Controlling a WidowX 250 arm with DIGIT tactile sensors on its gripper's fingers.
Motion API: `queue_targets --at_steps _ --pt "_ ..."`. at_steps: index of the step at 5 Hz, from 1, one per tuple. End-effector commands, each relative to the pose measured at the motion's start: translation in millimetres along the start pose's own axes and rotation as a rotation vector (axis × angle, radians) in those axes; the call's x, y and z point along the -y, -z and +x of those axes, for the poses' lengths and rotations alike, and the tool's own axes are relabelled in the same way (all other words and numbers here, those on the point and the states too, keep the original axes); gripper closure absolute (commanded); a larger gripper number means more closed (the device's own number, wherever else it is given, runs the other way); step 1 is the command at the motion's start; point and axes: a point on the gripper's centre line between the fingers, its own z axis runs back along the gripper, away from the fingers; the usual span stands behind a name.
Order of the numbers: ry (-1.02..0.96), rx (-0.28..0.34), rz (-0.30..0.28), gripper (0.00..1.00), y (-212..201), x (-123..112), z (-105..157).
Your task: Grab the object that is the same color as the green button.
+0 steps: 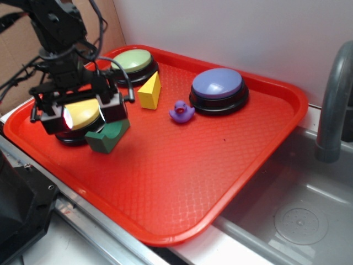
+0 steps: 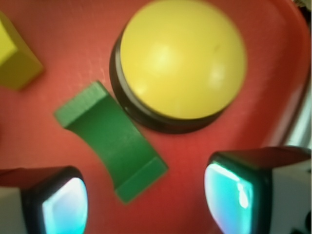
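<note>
In the exterior view, a red tray (image 1: 265,165) carries everything. The green button (image 1: 132,59) sits at the tray's far left corner, with a yellow wedge (image 1: 150,91) just in front of it and a purple duck (image 1: 181,111) near the middle, beside a purple-blue button (image 1: 218,88) by the far edge. The yellow button (image 1: 83,115) stands close to the tray's left edge, and the green block (image 1: 107,136) lies just beside it, toward the near edge. The gripper (image 1: 83,113) hangs over the yellow button and the block, its fingers spread and nothing between them.

The wrist view looks straight down. The green block (image 2: 112,141) lies diagonally on the tray, its curved cutout facing up, and nearly touches the yellow button (image 2: 183,63). The two fingertips (image 2: 63,204) show at the bottom corners, wide apart and empty; the block sits above the gap, not yet between them.

Judging from this, the approach is mostly done: the gripper is released and near the right object. Centring over the block, descending, closing and lifting all remain.
</note>
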Motion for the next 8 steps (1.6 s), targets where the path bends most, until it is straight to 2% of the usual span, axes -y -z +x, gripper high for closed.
queue_targets --at_steps 1,2,3,4,5,7,8 --pt "0.020 -0.002 -0.009 0.00 19.0 4.0 2.1" --pt "0.024 -0.025 -0.036 0.00 27.2 1.9 5.4" --pt "0.018 -0.021 -0.069 0.00 32.8 -1.5 5.7" --pt "0.017 -0.018 -0.064 0.61 34.4 -1.5 5.9" --pt "0.011 -0.013 -0.069 1.00 34.9 -1.8 5.6" --pt "0.029 0.012 -0.086 1.00 14.6 -3.8 6.8" --pt "0.120 0.006 -0.109 1.00 -13.6 -2.7 9.9"
